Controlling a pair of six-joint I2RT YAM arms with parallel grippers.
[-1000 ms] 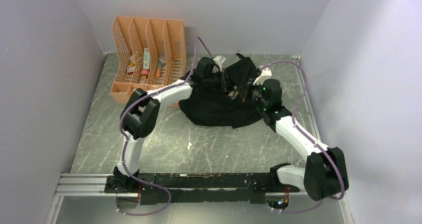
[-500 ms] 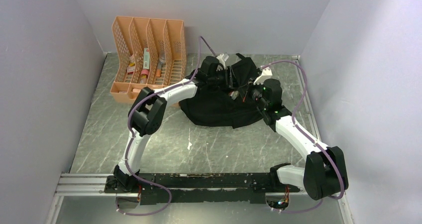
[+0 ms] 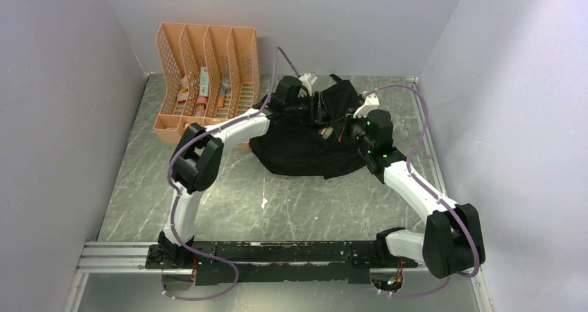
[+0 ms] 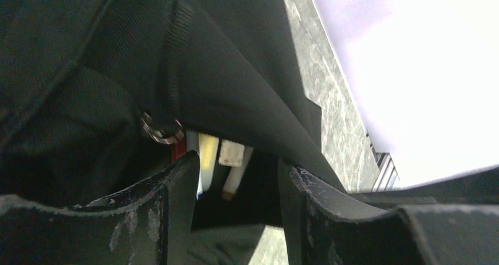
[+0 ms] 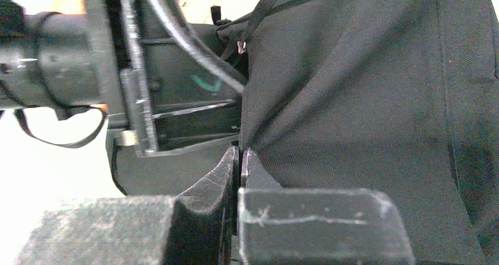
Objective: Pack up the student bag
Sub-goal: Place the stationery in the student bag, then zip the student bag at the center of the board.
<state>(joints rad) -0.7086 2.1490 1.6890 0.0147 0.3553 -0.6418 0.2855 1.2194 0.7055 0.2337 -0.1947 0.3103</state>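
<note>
student bag (image 3: 305,152) on table (image 3: 208,208), centre-right, far half, file rack (image 3: 208,69) behind-left of it in far-left corner, left gripper (image 3: 320,111) on top of bag, right gripper (image 3: 344,133) just right of it, pens (image 4: 207,156) inside bag opening

Grey marbled counter (image 3: 312,201) is carrying a black student bag (image 3: 305,152), lying slumped toward the far edge, and an orange file rack (image 3: 208,62), standing at the far-left corner.

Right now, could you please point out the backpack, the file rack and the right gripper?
backpack (image 3: 305,152), top view, front fabric panel.
file rack (image 3: 171,62), top view, left lattice wall.
right gripper (image 5: 239,154), right wrist view, between closed fingertips.
</note>
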